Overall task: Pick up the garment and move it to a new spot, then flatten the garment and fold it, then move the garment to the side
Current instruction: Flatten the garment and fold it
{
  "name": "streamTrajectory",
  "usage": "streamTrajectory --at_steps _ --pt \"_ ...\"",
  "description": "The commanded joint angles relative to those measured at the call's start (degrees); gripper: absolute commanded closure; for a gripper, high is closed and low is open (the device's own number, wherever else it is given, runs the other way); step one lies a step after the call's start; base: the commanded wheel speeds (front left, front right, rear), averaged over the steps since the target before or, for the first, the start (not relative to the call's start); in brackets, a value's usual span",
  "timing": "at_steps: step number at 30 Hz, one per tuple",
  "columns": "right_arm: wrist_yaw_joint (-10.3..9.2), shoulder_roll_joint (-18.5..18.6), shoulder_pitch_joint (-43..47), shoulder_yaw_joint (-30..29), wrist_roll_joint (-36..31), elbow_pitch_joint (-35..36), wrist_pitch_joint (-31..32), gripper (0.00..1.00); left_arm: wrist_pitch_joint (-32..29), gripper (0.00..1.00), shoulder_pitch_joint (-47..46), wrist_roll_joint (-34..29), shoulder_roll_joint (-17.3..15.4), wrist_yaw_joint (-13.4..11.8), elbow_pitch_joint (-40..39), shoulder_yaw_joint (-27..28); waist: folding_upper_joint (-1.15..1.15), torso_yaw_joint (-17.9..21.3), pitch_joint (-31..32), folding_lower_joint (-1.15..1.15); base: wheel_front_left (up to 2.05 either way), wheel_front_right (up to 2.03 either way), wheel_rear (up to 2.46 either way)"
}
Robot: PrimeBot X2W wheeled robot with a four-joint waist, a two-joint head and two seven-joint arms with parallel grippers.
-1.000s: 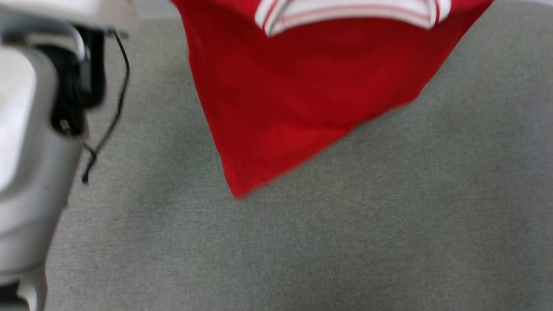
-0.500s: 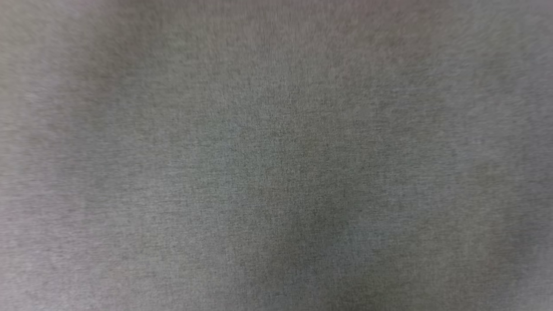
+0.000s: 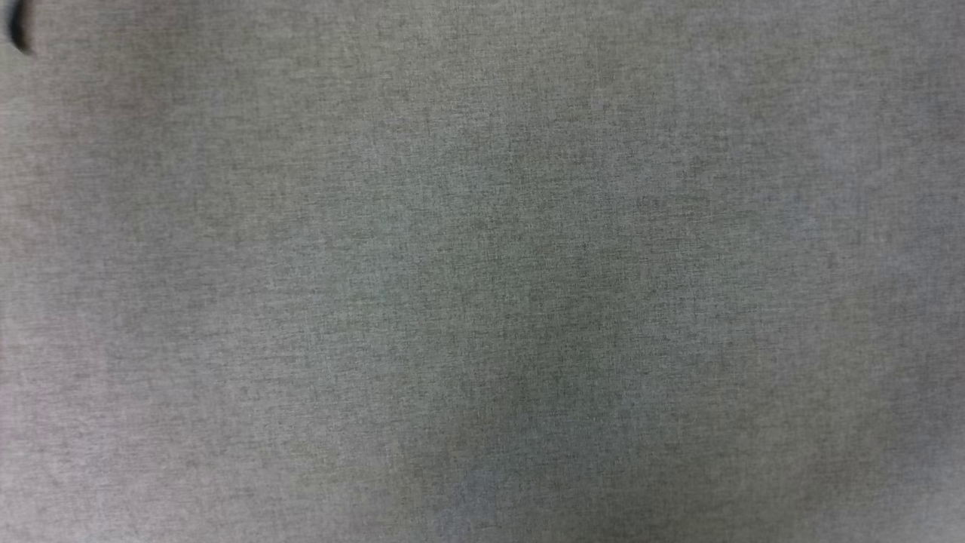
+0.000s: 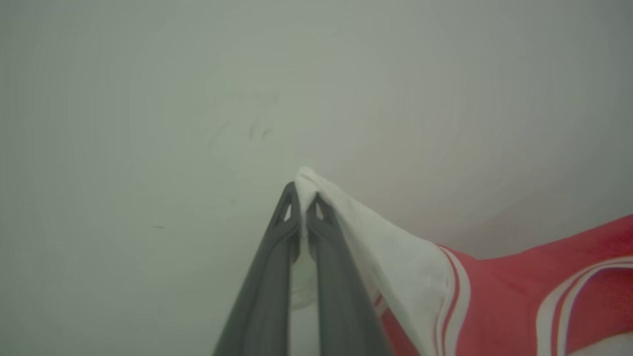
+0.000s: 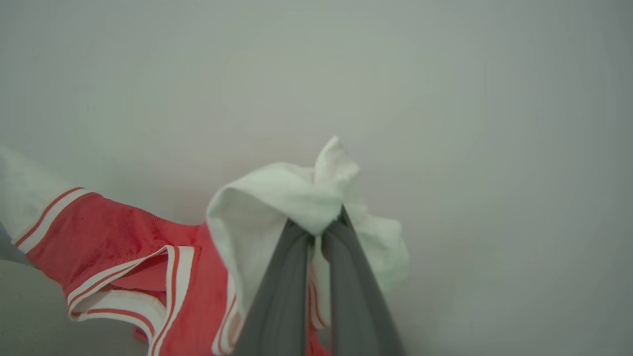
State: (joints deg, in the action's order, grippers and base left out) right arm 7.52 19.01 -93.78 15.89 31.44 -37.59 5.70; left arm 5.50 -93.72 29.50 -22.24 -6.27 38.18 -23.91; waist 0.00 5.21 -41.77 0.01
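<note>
where your left claw (image 4: 301,198) shows in its own wrist view, its two dark fingers are pinched almost together at the tips, with a fold of white sleeve (image 4: 395,247) caught between them and poking out just past the ends. the shirt (image 4: 499,306) trails off to the right of those fingers: white first, then striped trim, then red. your right claw (image 5: 319,230) is pressed just as tight, its fingertips buried in a bunched white wad (image 5: 277,198) of the same shirt that sticks up above them, while the red part with its white-and-red trim hangs away to the left in that view. so you have both claws gripping the shirt by its white parts, one on each, held up against a plain pale background. from the head camera you get a grey woven surface (image 3: 482,271) and a small dark sliver (image 3: 19,30) at the top left corner, too little of it to say what it is.
</note>
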Motion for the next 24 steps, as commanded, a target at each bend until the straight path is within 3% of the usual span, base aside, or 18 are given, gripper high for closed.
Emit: streamTrajectory --at_steps 1,7,14,19,24 --pt "-0.05 0.0 1.3 1.0 0.9 -1.8 -0.9 1.0 0.8 1.0 1.7 0.2 0.4 0.8 1.7 -0.3 0.0 -0.2 0.2 -0.01 0.0 0.0 0.0" --pt "-0.06 -0.7 6.0 5.2 4.5 -7.9 -3.7 1.0 4.0 1.0 7.5 2.3 1.7 4.0 7.3 -0.6 0.0 -0.1 2.9 -0.01 0.0 0.0 0.0" --pt "-0.05 0.3 18.7 11.4 9.4 -11.0 -7.3 1.0 8.4 1.0 20.9 5.6 4.0 6.7 11.4 -0.1 0.0 -0.5 8.8 -0.01 0.0 0.0 0.0" --pt "-0.05 1.9 29.2 15.0 13.3 -9.5 -10.5 1.0 9.6 1.0 32.3 7.0 3.7 6.1 9.6 2.4 0.0 -0.3 13.0 -0.01 0.0 0.0 0.0" --pt "-0.06 4.6 38.3 17.6 15.6 -6.2 -14.2 1.0 9.8 1.0 45.5 7.2 2.4 4.1 1.4 7.1 0.0 0.3 17.1 -0.01 0.0 0.0 0.0"
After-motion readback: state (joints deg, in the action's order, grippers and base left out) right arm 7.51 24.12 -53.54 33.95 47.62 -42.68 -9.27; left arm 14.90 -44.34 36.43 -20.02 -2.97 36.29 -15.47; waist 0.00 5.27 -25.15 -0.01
